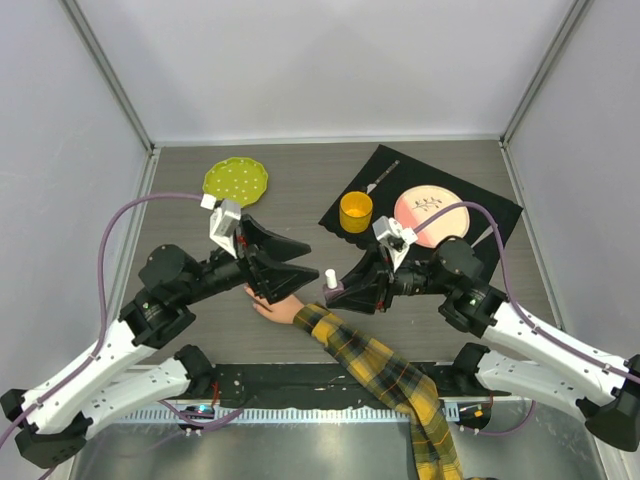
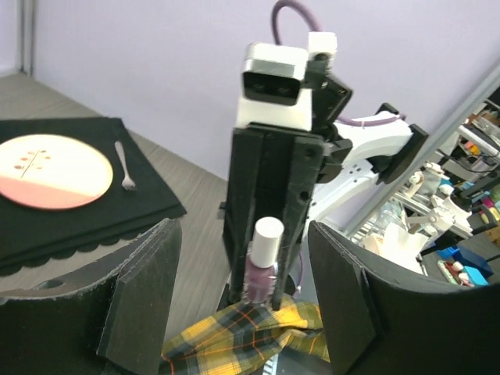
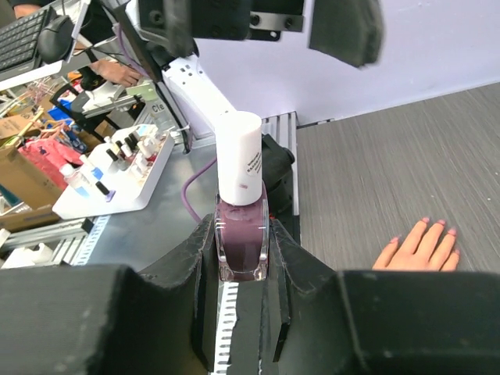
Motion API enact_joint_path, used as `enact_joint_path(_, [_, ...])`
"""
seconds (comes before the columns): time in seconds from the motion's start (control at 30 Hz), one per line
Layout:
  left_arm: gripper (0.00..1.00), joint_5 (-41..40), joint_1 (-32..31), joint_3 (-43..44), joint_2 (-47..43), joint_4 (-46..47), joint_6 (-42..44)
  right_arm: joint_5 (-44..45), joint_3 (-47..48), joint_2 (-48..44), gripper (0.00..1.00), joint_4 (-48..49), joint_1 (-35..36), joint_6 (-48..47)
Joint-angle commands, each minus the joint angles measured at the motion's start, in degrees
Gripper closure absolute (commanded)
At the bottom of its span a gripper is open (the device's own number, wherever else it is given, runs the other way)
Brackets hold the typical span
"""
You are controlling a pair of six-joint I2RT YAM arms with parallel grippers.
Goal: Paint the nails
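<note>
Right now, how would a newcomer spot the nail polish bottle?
Start at the black placemat at the far right and follow the right arm toward the middle. Clamped between the right fingers stands the nail polish bottle: dark mauve glass with a tall white cap, unlike the open yellow cup beyond it.

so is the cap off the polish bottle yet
No, the white cap sits on the polish bottle, which is clamped between the right fingers.
</note>
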Motion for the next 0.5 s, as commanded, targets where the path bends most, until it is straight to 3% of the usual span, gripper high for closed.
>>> enact_joint_path(0.0, [0.30, 3.79, -0.23, 0.12, 0.97, 4.92, -0.97, 1.04, 1.82, 1.20, 0.99, 1.50, -0.32, -0.57])
enact_joint_path(0.27, [0.33, 9.85, -0.23, 1.53, 6.24, 6.94, -3.61, -0.72, 2.27, 3.23, 0.99, 5.90, -0.32, 1.36])
enact_joint_path(0.47, [0.42, 12.49, -0.23, 2.05, 7.48, 6.42, -3.52, 0.86, 1.65, 2.53, 0.99, 5.82, -0.58, 0.83])
